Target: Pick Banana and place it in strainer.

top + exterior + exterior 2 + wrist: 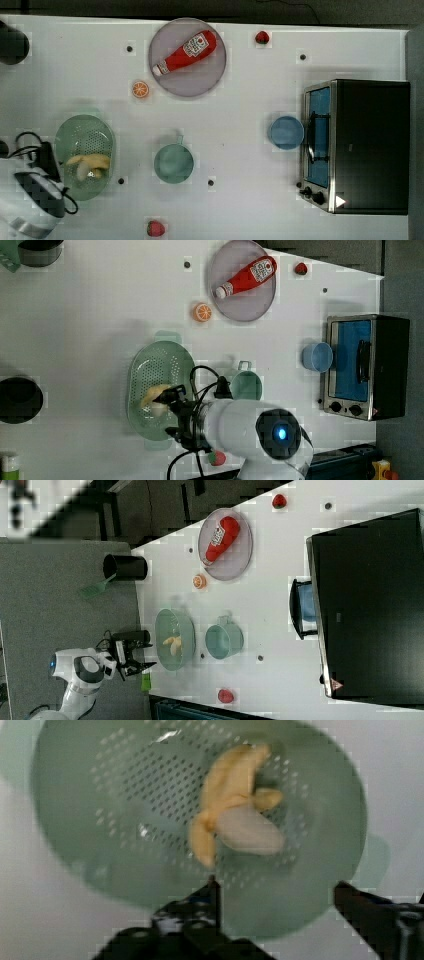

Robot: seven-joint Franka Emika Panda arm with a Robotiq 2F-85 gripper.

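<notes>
Banana point(235, 810), half peeled, lies on the perforated floor of the mint-green strainer point(75, 820). The gripper point(277, 890) hangs over the strainer's rim, jaws spread apart and holding nothing.

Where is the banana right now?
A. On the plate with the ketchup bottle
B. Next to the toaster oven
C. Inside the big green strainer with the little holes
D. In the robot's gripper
C. The banana lies on the holed bottom of the strainer, and the gripper is open and empty above the strainer's rim.
</notes>
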